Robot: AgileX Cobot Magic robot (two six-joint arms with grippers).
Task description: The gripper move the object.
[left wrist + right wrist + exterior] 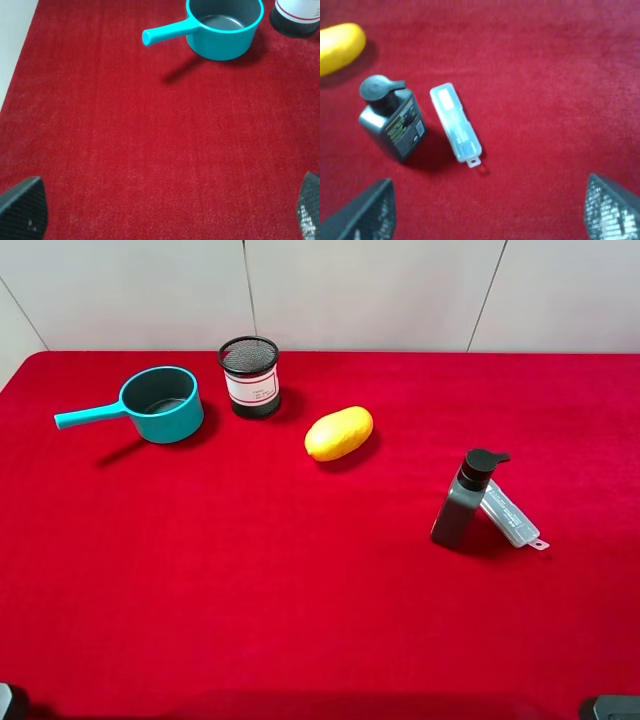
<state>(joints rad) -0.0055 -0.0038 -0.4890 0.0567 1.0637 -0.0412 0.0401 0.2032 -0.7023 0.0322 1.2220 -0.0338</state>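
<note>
The black wire-mesh cup (250,377) with a white label edged in red stands upright at the back of the red table, right of the teal pot (160,405). Its lower part shows at the edge of the left wrist view (296,17). My left gripper (165,210) is open and empty, high over bare red cloth, well short of the pot (225,27) and the cup. My right gripper (487,212) is open and empty, near the dark grey pump bottle (392,122). In the exterior high view only slivers of the arms show at the bottom corners.
A yellow fruit (339,433) lies right of the cup. The pump bottle (462,500) stands at the right with a clear plastic case (512,515) lying flat beside it. The pot's handle (88,417) points left. A white wall runs behind the table.
</note>
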